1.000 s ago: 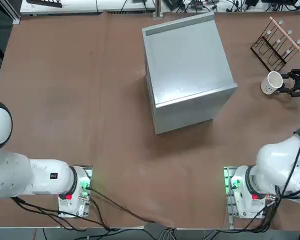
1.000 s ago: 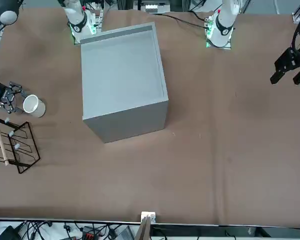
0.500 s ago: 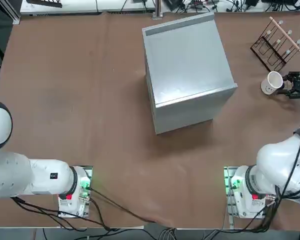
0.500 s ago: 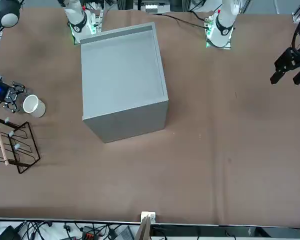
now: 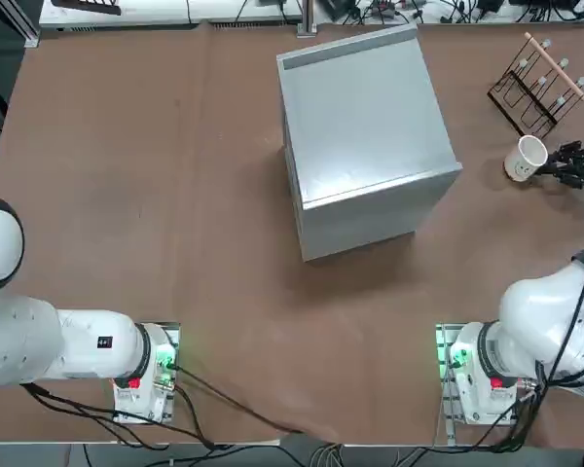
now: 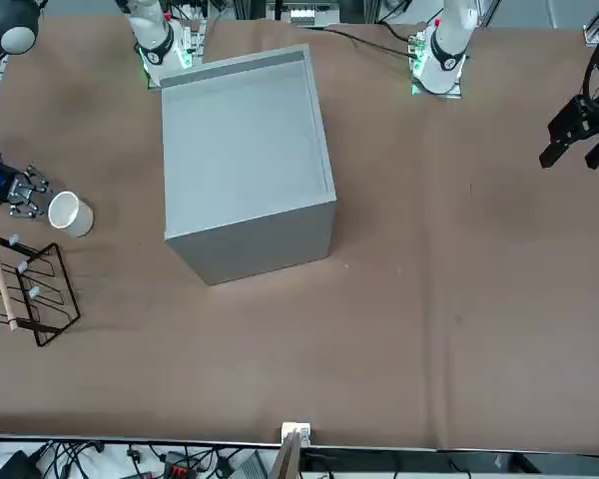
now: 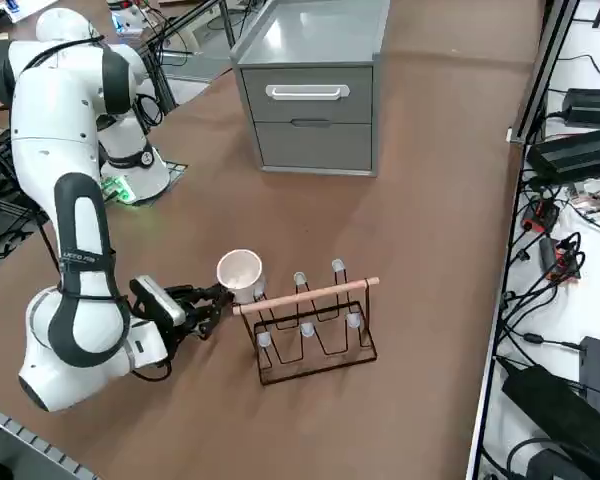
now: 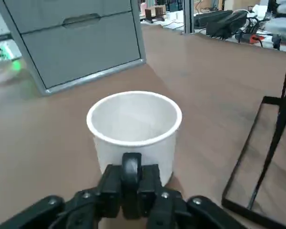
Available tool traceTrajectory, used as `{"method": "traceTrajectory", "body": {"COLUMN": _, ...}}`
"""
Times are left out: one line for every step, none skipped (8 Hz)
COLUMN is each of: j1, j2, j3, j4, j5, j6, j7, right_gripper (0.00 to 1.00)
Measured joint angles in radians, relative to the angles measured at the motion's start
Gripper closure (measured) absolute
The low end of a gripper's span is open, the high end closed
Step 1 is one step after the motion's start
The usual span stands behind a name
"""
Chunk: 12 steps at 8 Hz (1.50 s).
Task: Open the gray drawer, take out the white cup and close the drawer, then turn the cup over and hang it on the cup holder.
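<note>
Right arm (image 7: 68, 185), cased in white, banded with dark grey; black cables (image 5: 573, 336) attached; black right gripper (image 8: 132, 179), mounted at its end, studded with silver screws (image 8: 197, 201)

Has a brown tabletop (image 5: 195, 292) across most of the top view, a white tabletop (image 5: 204, 13) at 12 o'clock, dark floor (image 5: 2, 70) at 10 o'clock. Shows black boxes (image 7: 580, 158) and tangled cables (image 7: 525, 300) at 3 o'clock in the right side view.
</note>
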Motion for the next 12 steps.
{"method": "traceTrajectory", "body": {"j1": 0.002, "j2": 0.000, "j3": 0.001, "j4": 0.008, "j5": 0.000, "j6": -0.037, "j7": 0.021, "right_gripper": 0.80}}
{"method": "traceTrajectory", "body": {"j1": 0.004, "j2": -0.004, "j3": 0.001, "j4": 0.018, "j5": -0.017, "j6": -0.056, "j7": 0.039, "right_gripper": 0.80}}
{"method": "traceTrajectory", "body": {"j1": 0.005, "j2": -0.022, "j3": 0.001, "j4": 0.025, "j5": -0.057, "j6": -0.067, "j7": 0.050, "right_gripper": 0.80}}
{"method": "traceTrajectory", "body": {"j1": 0.005, "j2": -0.054, "j3": -0.006, "j4": 0.031, "j5": -0.116, "j6": -0.073, "j7": 0.066, "right_gripper": 0.80}}
{"method": "traceTrajectory", "body": {"j1": 0.004, "j2": -0.103, "j3": -0.023, "j4": 0.037, "j5": -0.182, "j6": -0.075, "j7": 0.087, "right_gripper": 0.80}}
{"method": "traceTrajectory", "body": {"j1": 0.004, "j2": -0.162, "j3": -0.046, "j4": 0.043, "j5": -0.251, "j6": -0.076, "j7": 0.115, "right_gripper": 0.80}}
{"method": "traceTrajectory", "body": {"j1": 0.008, "j2": -0.226, "j3": -0.068, "j4": 0.052, "j5": -0.323, "j6": -0.074, "j7": 0.148, "right_gripper": 0.80}}
{"method": "traceTrajectory", "body": {"j1": 0.020, "j2": -0.285, "j3": -0.090, "j4": 0.066, "j5": -0.384, "j6": -0.065, "j7": 0.177, "right_gripper": 0.80}}
{"method": "traceTrajectory", "body": {"j1": 0.046, "j2": -0.336, "j3": -0.106, "j4": 0.089, "j5": -0.444, "j6": -0.044, "j7": 0.217, "right_gripper": 0.80}}
{"method": "traceTrajectory", "body": {"j1": 0.089, "j2": -0.382, "j3": -0.116, "j4": 0.117, "j5": -0.510, "j6": -0.011, "j7": 0.277, "right_gripper": 0.80}}
{"method": "traceTrajectory", "body": {"j1": 0.144, "j2": -0.420, "j3": -0.118, "j4": 0.143, "j5": -0.574, "j6": 0.025, "j7": 0.342, "right_gripper": 0.80}}
{"method": "traceTrajectory", "body": {"j1": 0.213, "j2": -0.453, "j3": -0.119, "j4": 0.161, "j5": -0.639, "j6": 0.066, "j7": 0.412, "right_gripper": 0.80}}
